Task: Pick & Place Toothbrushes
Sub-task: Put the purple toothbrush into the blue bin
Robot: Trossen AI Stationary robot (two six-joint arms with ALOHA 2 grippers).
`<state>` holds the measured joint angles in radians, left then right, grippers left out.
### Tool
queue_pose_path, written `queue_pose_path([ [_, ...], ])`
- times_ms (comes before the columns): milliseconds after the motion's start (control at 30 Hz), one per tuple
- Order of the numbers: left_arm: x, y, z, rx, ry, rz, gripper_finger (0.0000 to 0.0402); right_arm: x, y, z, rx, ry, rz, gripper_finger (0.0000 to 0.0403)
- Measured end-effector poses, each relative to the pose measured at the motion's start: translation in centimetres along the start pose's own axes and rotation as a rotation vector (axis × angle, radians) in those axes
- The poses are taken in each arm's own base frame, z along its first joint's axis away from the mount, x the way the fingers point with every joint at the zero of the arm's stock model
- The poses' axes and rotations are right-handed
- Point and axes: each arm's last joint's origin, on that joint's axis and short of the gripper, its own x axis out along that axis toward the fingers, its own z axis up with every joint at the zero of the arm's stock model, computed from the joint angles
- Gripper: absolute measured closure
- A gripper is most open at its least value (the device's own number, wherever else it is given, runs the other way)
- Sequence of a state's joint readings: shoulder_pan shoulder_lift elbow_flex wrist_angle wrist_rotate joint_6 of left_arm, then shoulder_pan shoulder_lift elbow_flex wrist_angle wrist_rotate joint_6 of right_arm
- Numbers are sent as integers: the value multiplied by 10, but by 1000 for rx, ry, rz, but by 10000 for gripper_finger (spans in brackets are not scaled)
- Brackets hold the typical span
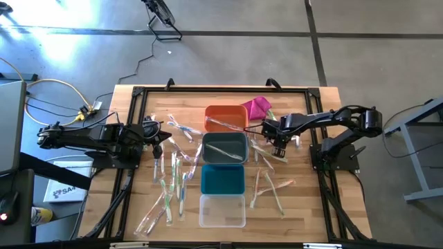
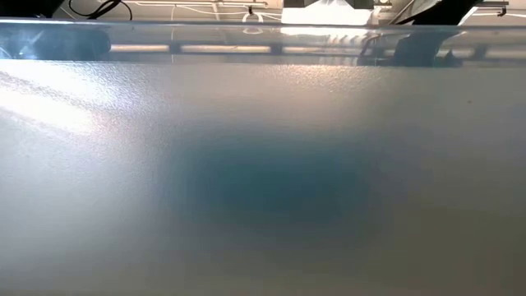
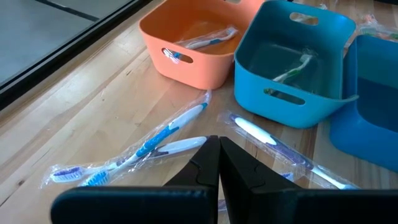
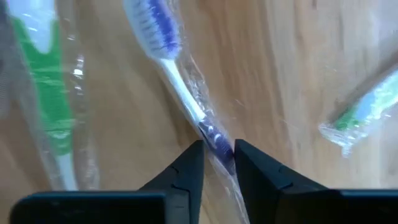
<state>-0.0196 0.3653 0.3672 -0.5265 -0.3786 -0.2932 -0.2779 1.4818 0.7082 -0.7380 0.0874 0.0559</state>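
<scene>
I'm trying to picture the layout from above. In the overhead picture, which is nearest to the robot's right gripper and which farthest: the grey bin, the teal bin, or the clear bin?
1. Grey bin: nearest, just beside the right gripper, toward the table's middle.
2. Teal bin: next in the row, one step toward the table's front edge.
3. Clear bin: farthest, at the front end of the row.

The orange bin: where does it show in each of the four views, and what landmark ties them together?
High view: the orange bin sits at the far end of the row of bins, beside the magenta cloth.
Low view: not in it; a frosted surface fills the picture.
Left wrist view: upper middle, one toothbrush inside.
Right wrist view: not in it.
Shared landmark: the grey-blue bin right next to it.
</scene>
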Motion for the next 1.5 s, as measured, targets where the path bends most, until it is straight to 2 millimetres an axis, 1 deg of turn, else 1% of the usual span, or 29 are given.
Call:
queue_pose_path([
  [367,0,0,0,0,0,0,396,0,1,2,19,-21,17,392],
  [1000,0,0,0,0,0,0,396,-2,0,4,240,-30,-3,399],
  [1300,0,0,0,0,0,0,396,-22,-2,22,240,-101,-52,401],
  [1400,0,0,0,0,0,0,396,-30,-4,27,243,-121,-93,401],
  [1500,0,0,0,0,0,0,396,-43,-6,34,246,-139,-127,401],
])
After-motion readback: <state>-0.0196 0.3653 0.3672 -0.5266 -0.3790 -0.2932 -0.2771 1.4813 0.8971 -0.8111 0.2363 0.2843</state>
